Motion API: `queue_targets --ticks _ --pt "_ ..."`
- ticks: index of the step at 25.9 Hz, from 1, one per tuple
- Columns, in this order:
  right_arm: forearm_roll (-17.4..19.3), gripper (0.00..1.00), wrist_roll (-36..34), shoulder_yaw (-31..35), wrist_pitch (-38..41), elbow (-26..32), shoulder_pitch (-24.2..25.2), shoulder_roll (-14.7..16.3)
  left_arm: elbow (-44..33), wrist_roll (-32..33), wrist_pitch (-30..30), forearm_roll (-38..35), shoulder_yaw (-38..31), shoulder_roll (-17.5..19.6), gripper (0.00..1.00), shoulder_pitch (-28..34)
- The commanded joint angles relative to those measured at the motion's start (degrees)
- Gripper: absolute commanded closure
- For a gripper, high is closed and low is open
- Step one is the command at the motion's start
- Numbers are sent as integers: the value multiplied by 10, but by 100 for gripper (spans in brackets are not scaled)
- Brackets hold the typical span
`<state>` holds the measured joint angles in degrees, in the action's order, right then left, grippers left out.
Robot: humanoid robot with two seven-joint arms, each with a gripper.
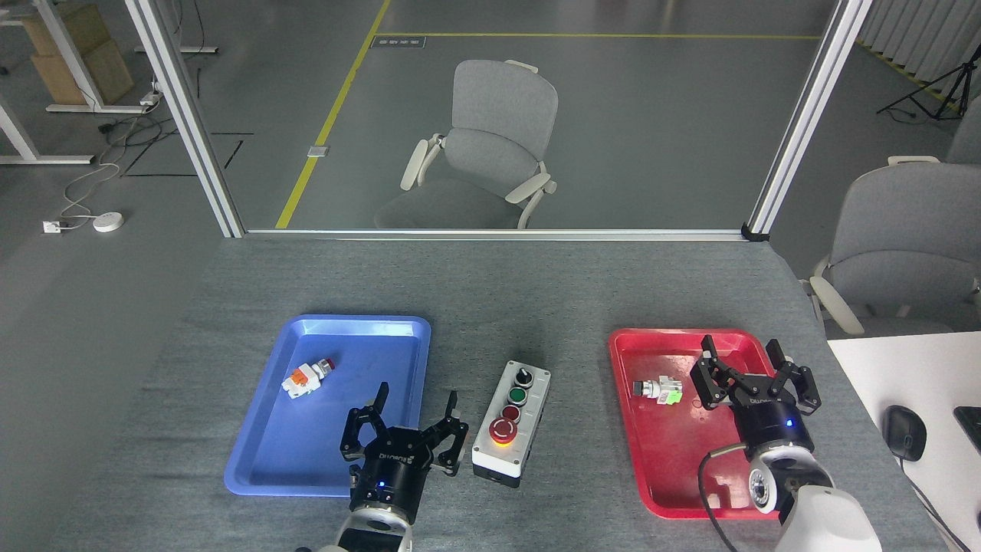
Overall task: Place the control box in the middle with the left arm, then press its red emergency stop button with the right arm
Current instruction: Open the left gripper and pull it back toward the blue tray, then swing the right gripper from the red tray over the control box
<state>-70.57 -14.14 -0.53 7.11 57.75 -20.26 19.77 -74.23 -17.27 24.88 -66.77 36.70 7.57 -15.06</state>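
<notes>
The control box [512,423] rests on the grey cloth of the middle [536,307], between the two trays, tilted slightly. Its big red emergency stop button [505,429] with yellow collar sits at the near end, below a small red, a green and a black control. My left gripper [415,400] stands open just left of the box, over the blue tray's right edge, holding nothing. Over the red tray's right side, my right gripper [742,352] with its looping black cable is open and empty.
A blue tray [337,460] on the left holds an orange-white switch [306,376]. A red tray [674,452] on the right holds a small green-white switch [659,389]. A white desk with a mouse [904,432] lies at far right.
</notes>
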Motion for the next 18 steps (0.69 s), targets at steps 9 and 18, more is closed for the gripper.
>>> queue_targets --ticks 9,18 --pt "27 98 -60 -54 206 0 -53 -6 -28 7 -135 6 -181 46 1 24" --pt "25 100 -49 -170 345 -14 -69 -46 42 6 -168 -3 -219 68 2 21"
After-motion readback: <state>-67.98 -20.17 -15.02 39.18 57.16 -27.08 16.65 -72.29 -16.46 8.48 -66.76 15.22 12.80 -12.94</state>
